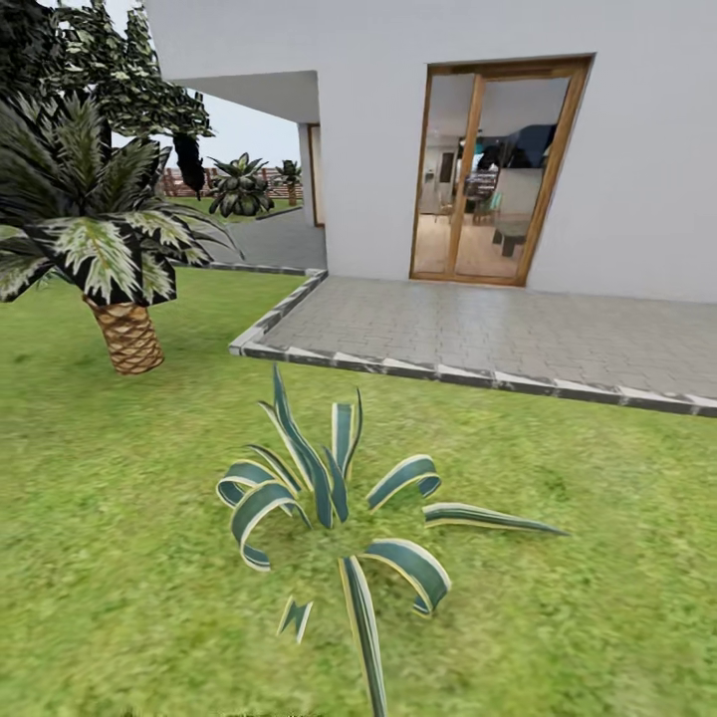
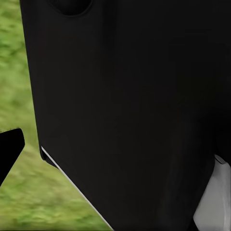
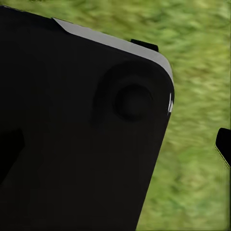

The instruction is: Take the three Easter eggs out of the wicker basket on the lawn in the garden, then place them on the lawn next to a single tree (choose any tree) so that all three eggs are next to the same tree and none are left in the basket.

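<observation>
The robot seems in transit: a striped agave [image 1: 334, 518] stands on the lawn [image 1: 110, 558] ahead. Both wrist views look past dark robot body to grass, arms likely tucked for travel. Whether either pincer is clenched or released, I cannot tell.

We saw the lawn [image 1: 119, 558] spread green with yellowish patches across the head view. A striped agave plant [image 1: 334, 498] grew from it near the middle, and a palm [image 1: 124, 334] with a scaly brown trunk stood rooted farther off on the left. A paved patio [image 1: 478, 334] with a pale stone kerb bordered the grass beyond them.
</observation>
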